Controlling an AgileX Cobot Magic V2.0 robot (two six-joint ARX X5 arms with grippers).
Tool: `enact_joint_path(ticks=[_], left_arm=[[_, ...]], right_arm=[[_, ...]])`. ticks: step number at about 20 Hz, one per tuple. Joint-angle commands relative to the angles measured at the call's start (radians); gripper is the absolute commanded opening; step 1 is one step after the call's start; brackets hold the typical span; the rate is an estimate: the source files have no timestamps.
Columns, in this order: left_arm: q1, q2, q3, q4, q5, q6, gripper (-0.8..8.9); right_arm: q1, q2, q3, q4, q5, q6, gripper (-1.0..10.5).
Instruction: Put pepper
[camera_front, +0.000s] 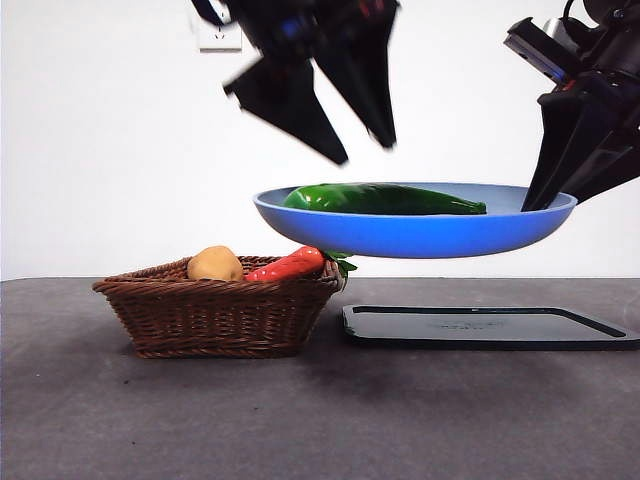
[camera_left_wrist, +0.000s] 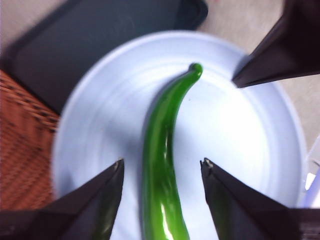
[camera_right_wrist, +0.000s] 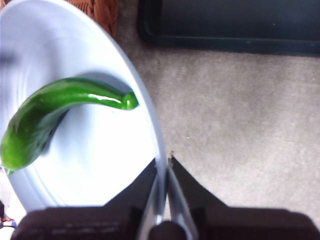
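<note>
Pepper (camera_front: 384, 199), glossy green, lies flat at ctr of blue plate (camera_front: 420, 237), tip toward the plate's 3 o'clock in front view; plate is held in the air above dark tray (camera_front: 485, 326) and table (camera_front: 300, 420). R gripper (camera_right_wrist: 164, 161) has jaws clamped on plate rim at 3 o'clock; L gripper (camera_left_wrist: 162, 167) hovers above pepper w/ jaws apart, clear of it. Wicker basket (camera_front: 220, 310), at plate's 7 o'clock on table, holds potato (camera_front: 215, 264) and carrot (camera_front: 290, 265).
</note>
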Motion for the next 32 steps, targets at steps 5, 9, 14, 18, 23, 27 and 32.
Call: enact_joint_path(ticks=[5,9,14,18,23,27,32], left_arm=[[-0.009,-0.176,0.016,-0.054,-0.014,0.005,2.74],[-0.009,-0.319,0.016,-0.055,-0.014,0.004,2.74],[-0.009,-0.442,0.016,-0.060,-0.014,0.003,2.74],[-0.009,-0.487,0.016,-0.078,-0.014,0.000,2.74],[-0.009,-0.490,0.016,-0.119,-0.014,-0.001,2.74],[-0.009,-0.490,0.016,-0.120,-0.014,-0.001,2.74],[-0.009,-0.490,0.016,-0.130,-0.014,-0.001,2.74]], right_arm=[[-0.095,0.011,0.032,0.085,-0.001,0.038,0.1],[-0.209,0.067,0.073,0.151,-0.002,0.080,0.1],[-0.269,0.257,0.146,0.232,0.000,0.114,0.1],[-0.277,0.425,0.227,0.281,0.002,0.134,0.1],[-0.277,0.550,0.277,0.308,0.002,0.148,0.1],[-0.277,0.578,0.277,0.299,0.032,0.143,0.1],[-0.277,0.579,0.277,0.274,0.063,0.135,0.3]])
